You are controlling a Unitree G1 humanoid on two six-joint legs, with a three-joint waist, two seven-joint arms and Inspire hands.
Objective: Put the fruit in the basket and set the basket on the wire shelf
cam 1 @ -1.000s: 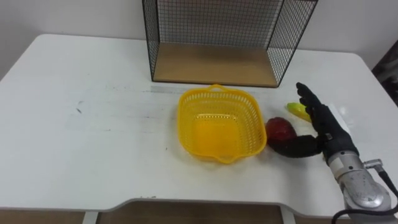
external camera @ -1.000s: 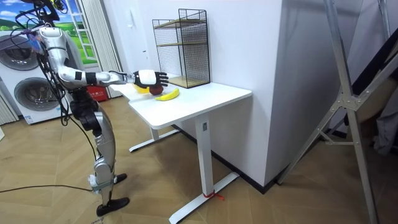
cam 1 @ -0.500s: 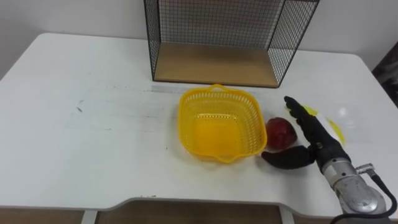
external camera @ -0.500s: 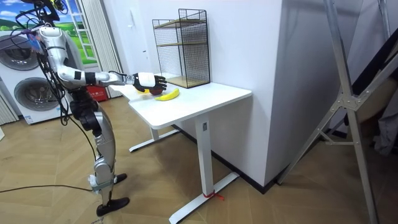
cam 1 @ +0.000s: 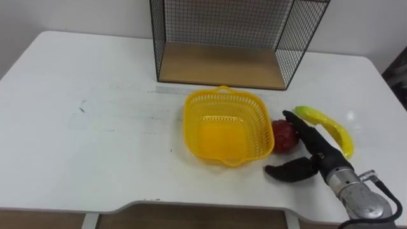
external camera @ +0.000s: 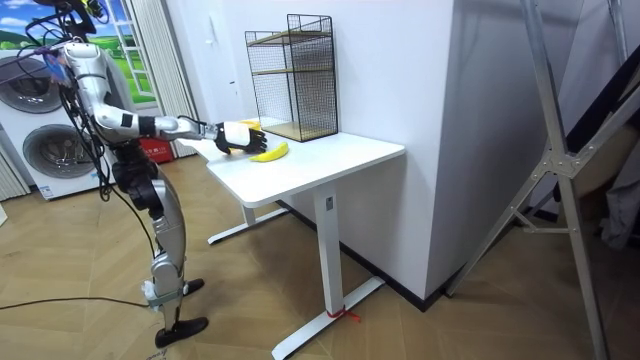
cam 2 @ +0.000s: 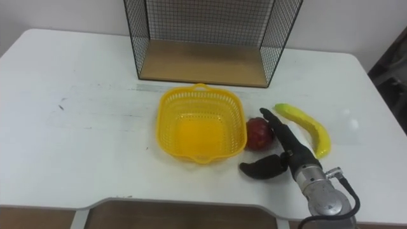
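The robot's black right hand point(cam 1: 320, 156) is no longer over the long yellow banana point(cam 1: 325, 126). It now sits lower and further to the robot's left, with its straight fingers point(cam 1: 299, 124) close along the right side of the round dark-red apple point(cam 1: 283, 136) and its thumb spread below the fruit. The banana, half covered a second ago, now lies bare to the right of the hand. In the room view the hand point(external camera: 236, 137) has sunk nearer the white table point(external camera: 330, 160)
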